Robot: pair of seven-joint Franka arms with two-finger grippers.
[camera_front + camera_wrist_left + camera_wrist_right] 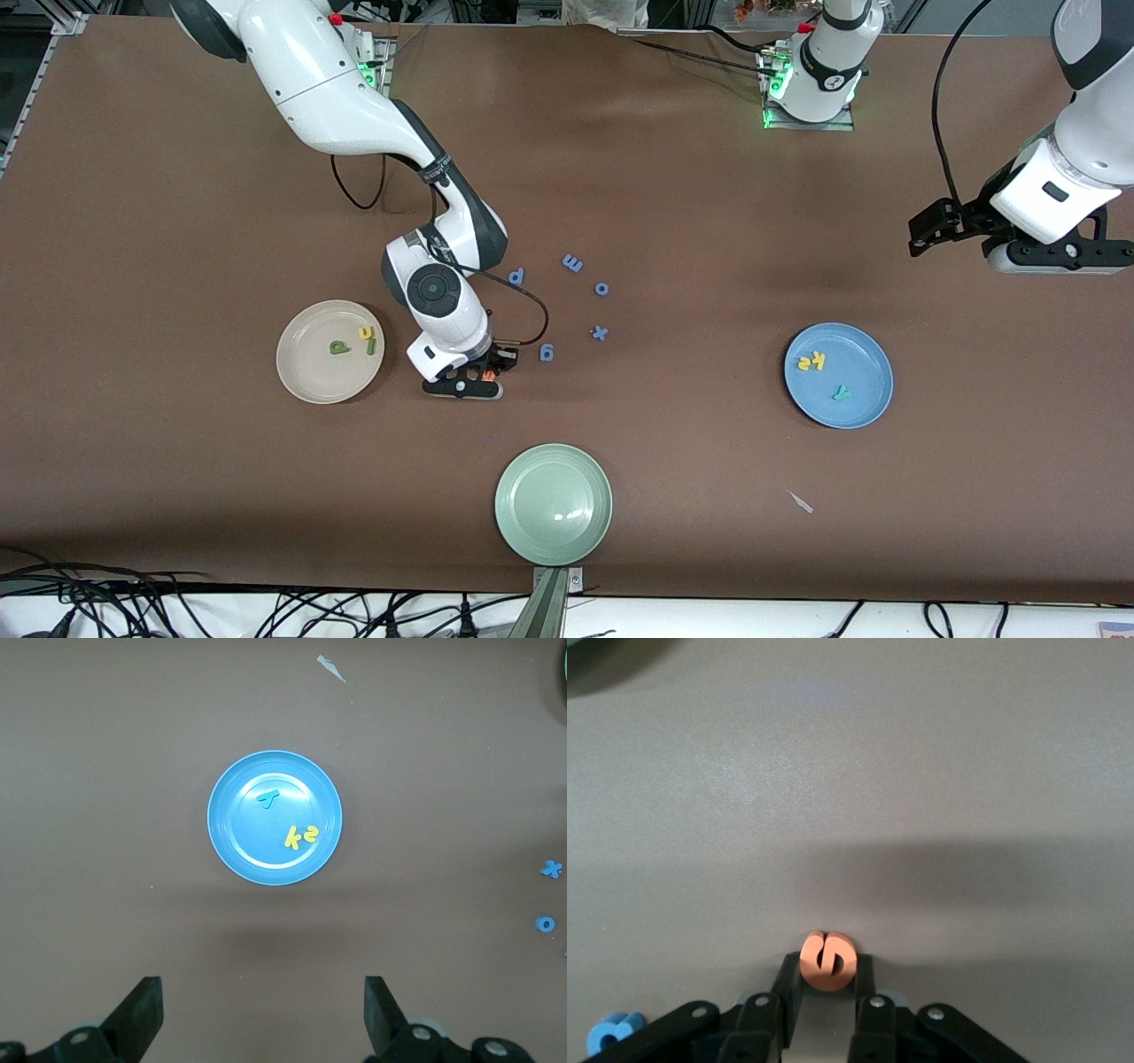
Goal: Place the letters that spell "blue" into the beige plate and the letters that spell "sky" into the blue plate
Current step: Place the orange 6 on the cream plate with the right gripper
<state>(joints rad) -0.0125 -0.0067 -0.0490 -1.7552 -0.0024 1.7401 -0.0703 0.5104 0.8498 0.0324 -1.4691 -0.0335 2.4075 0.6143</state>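
Nearest the front camera, at the six-o'clock edge of the brown counter [673, 177], lies an empty pale green plate [554, 504] that plays no part in the task.

At about nine o'clock from the counter's middle sits the beige plate [330, 352], holding three of the four letters of "blue": the olive b [339, 347], the yellow u [364, 333] and the green l [371, 346]. At about three o'clock sits the blue plate [838, 375], carrying the yellow k [818, 359], yellow s [804, 362] and teal y [842, 392]; "sky" therefore appears complete.

Between the plates, toward the counter's middle, are the small blue letters: p [516, 276], m [572, 262], o [601, 289], x [600, 333] and g [547, 353].

The right gripper [486, 377] is down at the counter just beside the beige plate's three-o'clock rim. In the right wrist view its jaws stand closed on the orange e [827, 961], which lies flat between them.

The left gripper [261, 1014] waits above the counter near the blue plate, its jaws spread wide and empty.

Step in hand: pickup of the last letter, the e. The next move probably calls for a lift clear of the counter, a short carry toward nine o'clock over the beige plate's rim, and a release onto bare plate.
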